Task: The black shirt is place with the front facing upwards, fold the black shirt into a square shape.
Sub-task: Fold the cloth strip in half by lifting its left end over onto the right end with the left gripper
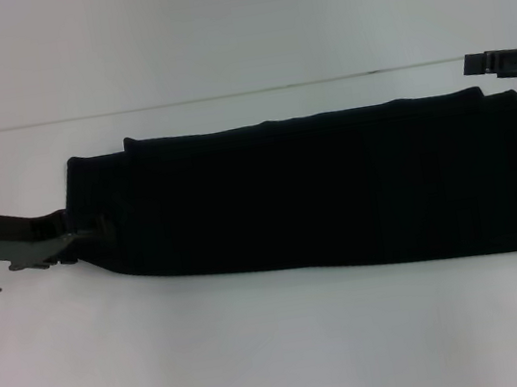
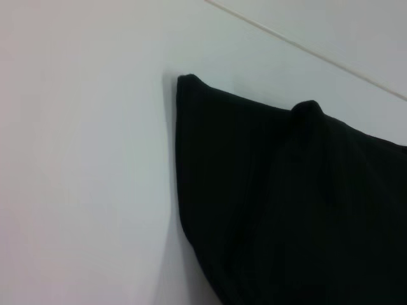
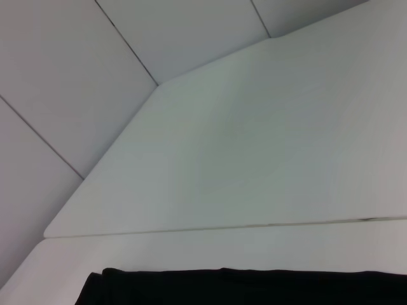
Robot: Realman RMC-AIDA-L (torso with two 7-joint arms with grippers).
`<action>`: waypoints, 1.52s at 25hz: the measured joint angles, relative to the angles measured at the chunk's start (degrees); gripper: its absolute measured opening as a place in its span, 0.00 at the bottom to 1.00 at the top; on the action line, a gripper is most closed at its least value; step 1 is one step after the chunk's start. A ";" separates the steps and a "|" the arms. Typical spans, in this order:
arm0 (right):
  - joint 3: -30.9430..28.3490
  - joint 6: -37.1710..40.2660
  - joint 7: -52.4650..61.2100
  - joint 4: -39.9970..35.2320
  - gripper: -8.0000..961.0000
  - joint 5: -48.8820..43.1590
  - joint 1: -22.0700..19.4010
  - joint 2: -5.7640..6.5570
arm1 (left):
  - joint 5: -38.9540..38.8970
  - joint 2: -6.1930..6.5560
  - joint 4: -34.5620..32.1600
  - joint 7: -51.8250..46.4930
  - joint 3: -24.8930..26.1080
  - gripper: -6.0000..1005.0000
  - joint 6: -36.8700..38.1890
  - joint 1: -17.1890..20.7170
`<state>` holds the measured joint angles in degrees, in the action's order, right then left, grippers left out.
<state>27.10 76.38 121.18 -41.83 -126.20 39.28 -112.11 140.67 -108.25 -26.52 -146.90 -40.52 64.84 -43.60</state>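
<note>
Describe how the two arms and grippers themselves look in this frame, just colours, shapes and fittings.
The left arm shows a white rounded casing, then a black section leading to a flat grey metal bracket with angular edges, beside the black shirt. The left gripper is dark and thin. The right gripper is black, blocky plastic with notched, ribbed edges. No cables or markings are visible on either.

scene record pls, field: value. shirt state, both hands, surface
shirt: black shirt folded into a long horizontal band, layered edges along the far side, no lettering showing
shape: not yet square
left hand: left hand at the band's left end, low at the cloth edge; grip cannot be told
right hand: right hand raised beyond the far right corner, off the cloth
surface: white table
</note>
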 joint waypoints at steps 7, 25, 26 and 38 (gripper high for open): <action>0.06 -0.13 -0.07 0.02 0.86 0.00 0.00 -0.10 | 0.17 -0.33 -0.09 2.03 0.00 0.73 -1.72 0.40; 0.05 -0.20 -0.15 0.09 0.85 0.04 0.00 -0.26 | -0.02 -0.87 -0.31 3.40 0.25 0.13 -4.59 1.03; -0.03 -0.22 -0.26 0.09 0.85 0.04 0.00 -0.30 | -0.11 -0.87 -0.48 3.58 0.42 0.11 -4.67 1.25; -0.09 -2.69 -2.95 3.05 0.85 3.93 0.38 -0.91 | -2.92 -2.74 -11.14 6.96 6.32 0.05 -0.60 10.71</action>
<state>27.01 73.69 118.23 -38.78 -122.28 39.66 -113.03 137.75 -110.99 -37.66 -139.94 -34.20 64.24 -32.89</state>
